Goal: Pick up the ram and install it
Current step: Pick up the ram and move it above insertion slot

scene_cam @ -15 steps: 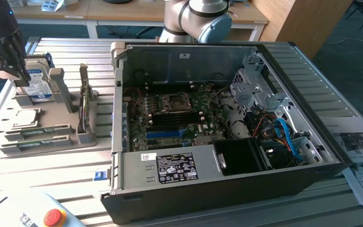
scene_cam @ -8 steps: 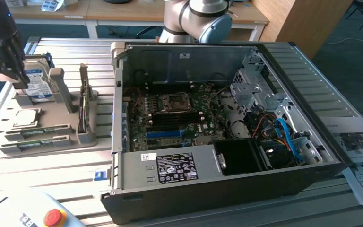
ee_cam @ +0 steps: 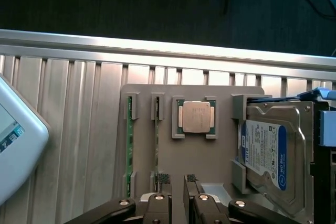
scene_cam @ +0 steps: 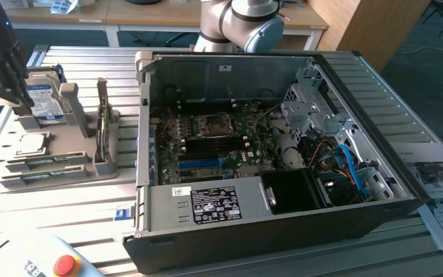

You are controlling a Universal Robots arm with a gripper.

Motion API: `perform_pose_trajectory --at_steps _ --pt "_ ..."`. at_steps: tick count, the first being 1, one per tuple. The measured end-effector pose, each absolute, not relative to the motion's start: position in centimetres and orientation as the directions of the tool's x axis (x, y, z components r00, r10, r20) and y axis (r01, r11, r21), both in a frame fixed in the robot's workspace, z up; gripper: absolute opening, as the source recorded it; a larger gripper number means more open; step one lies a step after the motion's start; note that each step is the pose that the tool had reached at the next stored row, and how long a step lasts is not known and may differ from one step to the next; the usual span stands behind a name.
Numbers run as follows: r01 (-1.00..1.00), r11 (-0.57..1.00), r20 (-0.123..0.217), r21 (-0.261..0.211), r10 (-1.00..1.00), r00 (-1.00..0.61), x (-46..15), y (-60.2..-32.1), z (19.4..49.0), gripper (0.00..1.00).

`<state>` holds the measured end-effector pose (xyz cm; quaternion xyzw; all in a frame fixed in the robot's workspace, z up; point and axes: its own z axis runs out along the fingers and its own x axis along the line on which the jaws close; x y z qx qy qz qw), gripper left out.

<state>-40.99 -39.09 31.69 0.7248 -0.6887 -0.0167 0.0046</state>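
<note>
My jaws stand parted with nothing between them, the two dark fingertips (ee_cam: 164, 182) hanging over the near edge of a grey holder (ee_cam: 202, 156) on the slatted metal counter (ee_cam: 68, 129). The ram (ee_cam: 156, 145) is not picked up. It stands on edge in its slot in that holder, between a second green stick (ee_cam: 128, 145) and the square silver processor (ee_cam: 195, 116), and it is the stick closest to my fingertips. A hard drive (ee_cam: 268, 156) with a blue-and-white label fills the bay beyond the processor. From the exterior view, I hover above the holder's hard-drive end, and the holder sits to the exterior view's left of the open computer case (scene_cam: 283, 231).
</note>
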Motion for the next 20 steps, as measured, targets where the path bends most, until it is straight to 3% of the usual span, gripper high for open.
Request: perform_pose_trajectory --at_steps 20 --pt "-0.998 -0.051 -0.018 0.03 -0.999 0.051 -41.0 -42.6 31.7 0.24"
